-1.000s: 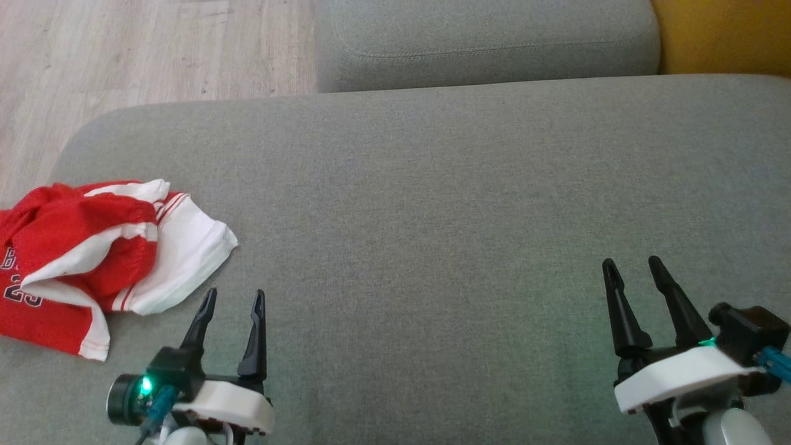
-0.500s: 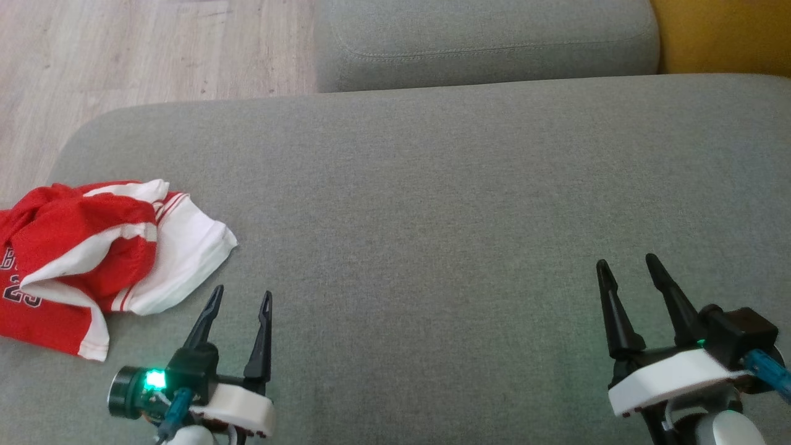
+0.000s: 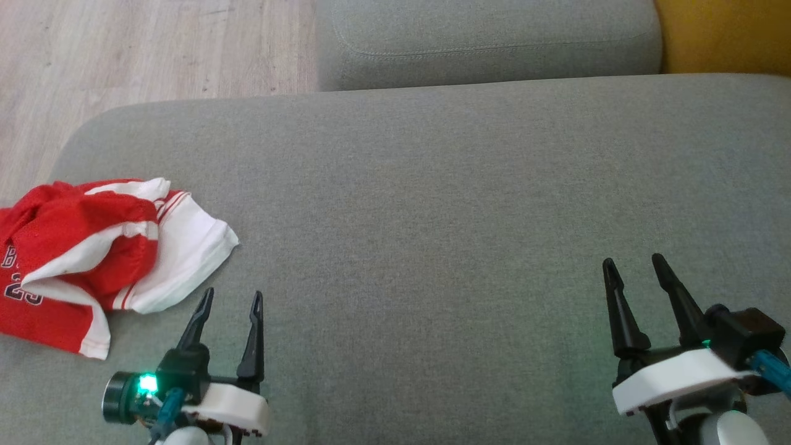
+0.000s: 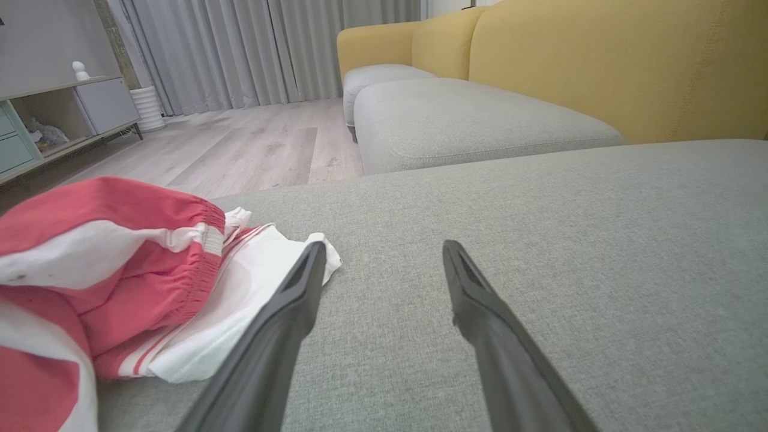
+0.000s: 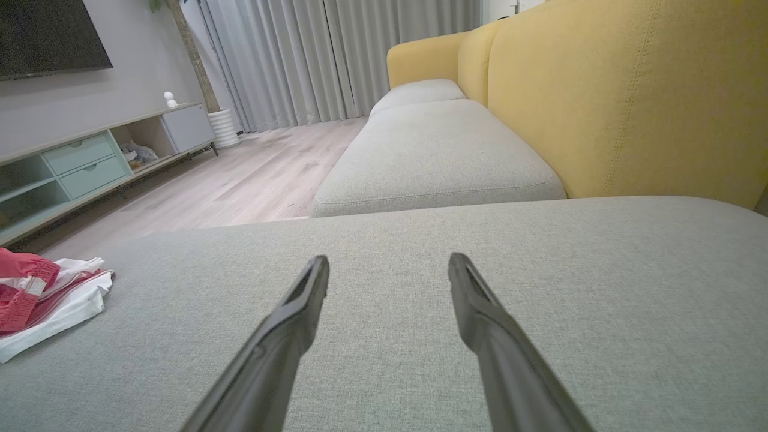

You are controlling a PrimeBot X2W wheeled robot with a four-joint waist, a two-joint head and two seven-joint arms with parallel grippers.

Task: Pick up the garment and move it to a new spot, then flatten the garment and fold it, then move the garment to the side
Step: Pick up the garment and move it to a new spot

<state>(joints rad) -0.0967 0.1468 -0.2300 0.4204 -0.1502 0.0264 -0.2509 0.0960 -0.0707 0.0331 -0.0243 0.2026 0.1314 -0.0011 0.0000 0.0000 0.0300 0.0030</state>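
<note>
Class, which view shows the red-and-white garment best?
The head view: nearly the whole crumpled garment, seen from above. The left wrist view shows it close but cropped; the right wrist view catches an edge.

The only lettering stands on the red part of the garment (image 3: 68,235), at the left edge of the head view: dark characters, partly hidden by folds and the frame edge. A number beginning with 2 shows, its second digit unclear, and above it a fragment like a B.

Crumpled red-and-white garment (image 3: 93,256) on cushion
</note>
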